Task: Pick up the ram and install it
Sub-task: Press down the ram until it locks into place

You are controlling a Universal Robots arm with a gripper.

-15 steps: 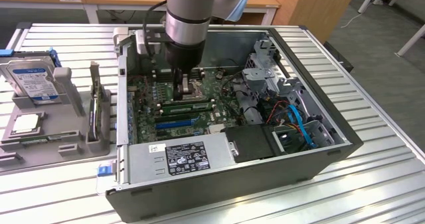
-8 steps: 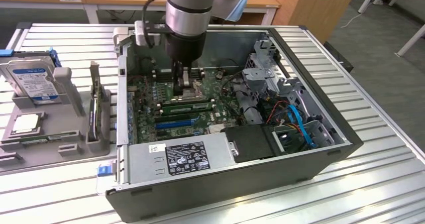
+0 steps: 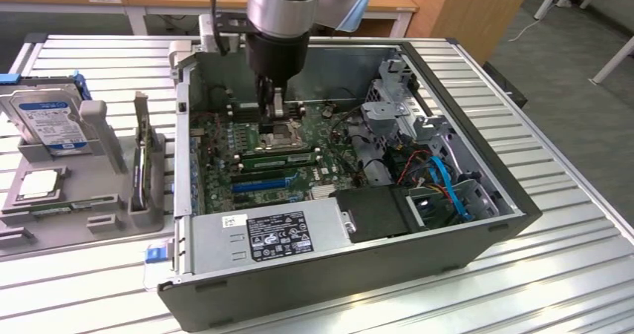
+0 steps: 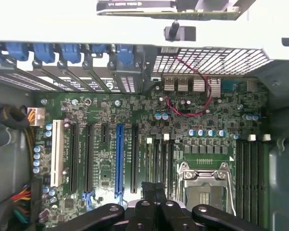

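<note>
The ram [image 3: 41, 208] looks like the long thin stick with dark chips lying flat at the front of the grey holder tray [image 3: 20, 237], on the exterior view's left, well away from my gripper. My gripper [image 3: 272, 111] hangs inside the open computer case [image 3: 396, 274], over the motherboard beside the empty processor socket [image 4: 204, 188]. Its black fingers [image 4: 154, 192] are pressed together with nothing between them, above the narrow memory slots [image 4: 160, 159]. I cannot tell whether a stick sits in those slots.
The tray also carries a hard drive [image 3: 50, 119], a square silver processor [image 3: 40, 182] and an upright card [image 3: 145, 152]. Inside the case are the power supply [image 3: 272, 234], a drive cage [image 3: 396, 104] and blue cables [image 3: 451, 189]. The case walls close in around the arm.
</note>
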